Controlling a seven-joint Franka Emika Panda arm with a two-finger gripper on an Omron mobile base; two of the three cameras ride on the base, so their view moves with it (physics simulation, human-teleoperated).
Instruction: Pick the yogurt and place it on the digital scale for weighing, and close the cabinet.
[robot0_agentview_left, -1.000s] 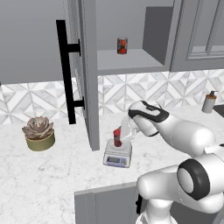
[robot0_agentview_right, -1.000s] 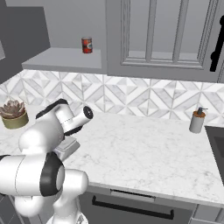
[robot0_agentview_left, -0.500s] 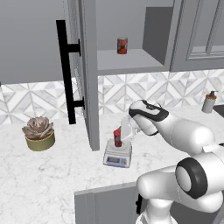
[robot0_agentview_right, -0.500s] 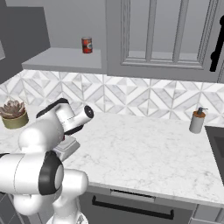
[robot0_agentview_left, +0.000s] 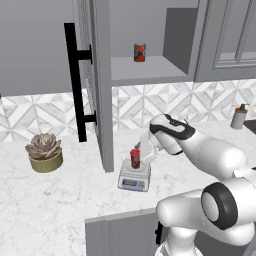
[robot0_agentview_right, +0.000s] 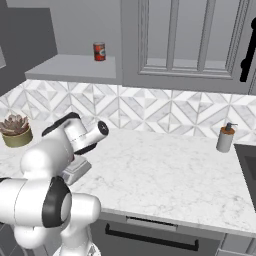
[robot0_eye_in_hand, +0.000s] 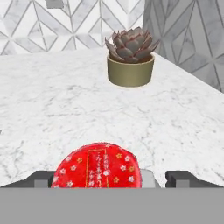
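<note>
Yogurt (robot0_agentview_left: 135, 158) stands upright on the digital scale (robot0_agentview_left: 134, 178); my claw (robot0_eye_in_hand: 112, 178) is spread wide, fingers clear of its lid (cabinet (robot0_agentview_left: 98, 85) door open beside it).

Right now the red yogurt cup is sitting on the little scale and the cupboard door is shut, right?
Not quite. The yogurt cup does sit on the scale, but the cupboard door is open, swung out over the counter with its shelf showing. The left base view shows it.
</note>
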